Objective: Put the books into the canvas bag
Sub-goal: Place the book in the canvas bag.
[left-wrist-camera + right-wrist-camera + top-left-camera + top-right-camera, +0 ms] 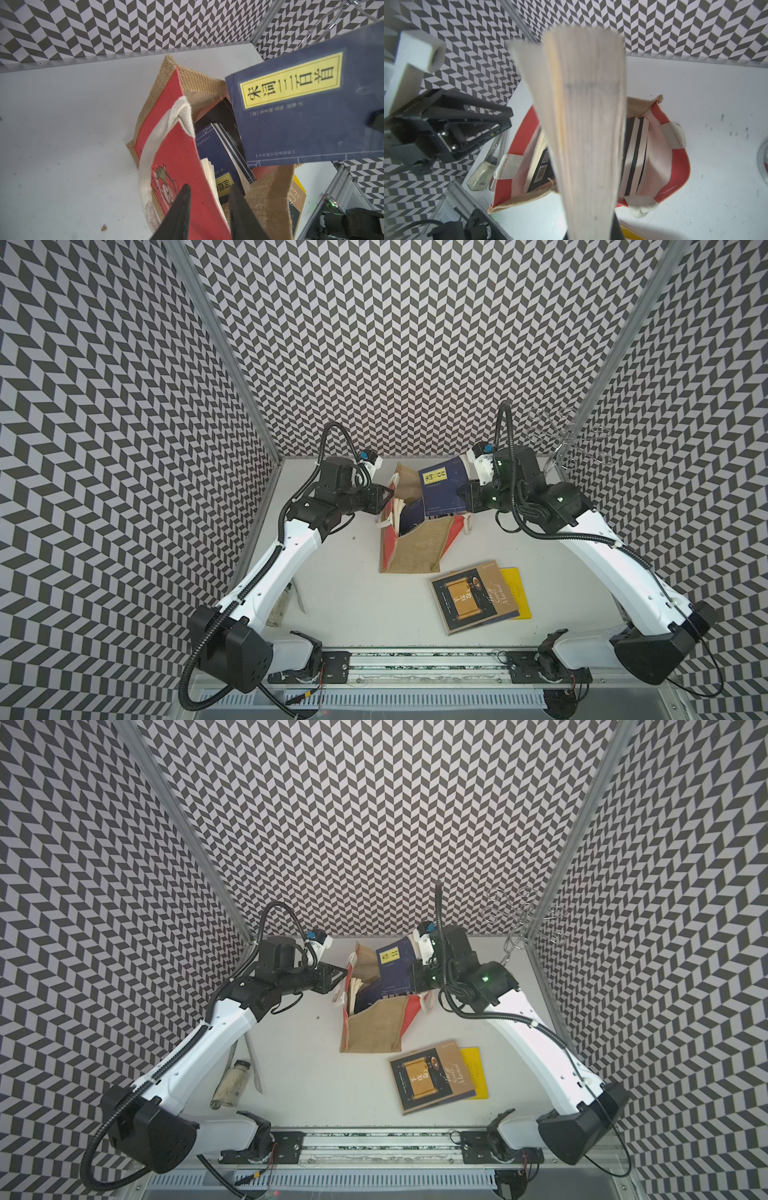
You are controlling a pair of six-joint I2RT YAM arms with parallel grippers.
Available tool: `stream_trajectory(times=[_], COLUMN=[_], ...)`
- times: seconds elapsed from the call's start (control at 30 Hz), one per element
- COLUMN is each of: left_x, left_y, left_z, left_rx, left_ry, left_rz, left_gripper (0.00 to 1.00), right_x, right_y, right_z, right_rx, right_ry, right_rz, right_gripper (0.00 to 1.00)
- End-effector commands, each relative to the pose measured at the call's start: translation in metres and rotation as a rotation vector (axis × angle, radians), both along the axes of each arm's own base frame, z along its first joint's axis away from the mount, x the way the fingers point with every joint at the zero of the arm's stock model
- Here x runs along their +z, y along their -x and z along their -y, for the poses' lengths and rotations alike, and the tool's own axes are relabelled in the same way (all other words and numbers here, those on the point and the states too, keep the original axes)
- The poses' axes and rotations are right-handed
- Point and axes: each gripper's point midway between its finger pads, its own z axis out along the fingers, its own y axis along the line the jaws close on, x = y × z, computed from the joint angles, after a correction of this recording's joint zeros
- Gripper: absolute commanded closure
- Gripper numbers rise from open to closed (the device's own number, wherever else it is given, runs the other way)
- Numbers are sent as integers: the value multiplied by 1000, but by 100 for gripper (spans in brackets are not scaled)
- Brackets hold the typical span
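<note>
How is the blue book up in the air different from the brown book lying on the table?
The blue book is gripped by the right hand and hangs over the open canvas bag; the brown book lies flat on the table, held by nothing. The blue book has a plain navy cover with a yellow title label; the brown book shows a golden scroll picture. The brown book rests on a yellow book. Both are paperbacks.

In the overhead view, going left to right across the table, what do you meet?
Glass jar → left gripper → canvas bag → brown book → yellow book.
</note>
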Motion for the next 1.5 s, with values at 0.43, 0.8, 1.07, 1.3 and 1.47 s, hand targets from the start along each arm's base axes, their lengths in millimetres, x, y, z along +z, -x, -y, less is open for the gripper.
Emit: stream_trajectory(times=[0.43,0.8,1.07,1.3,1.47], left_x=[-37,-60,-50,-54,-56], left_y=[-12,-4,-1,-2,-4], left_z=[-25,-57,-94,-92,-91], left_rx=[129,237,371,365,360], left_ry=[-193,-238,-216,-216,-216], left_rz=[-45,-73,-28,-36,-46], left_gripper=[100,100,100,100,100], right_x=[-22,-61,-88,-89,-74], right_y=[10,1,-13,-8,-10], right_z=[-54,-120,-166,-189,-186], right_rx=[86,-26,-22,13,9], right_ry=[62,173,170,133,103], right_rz=[-45,-115,-209,-226,-180], right_gripper=[100,100,92,62,45])
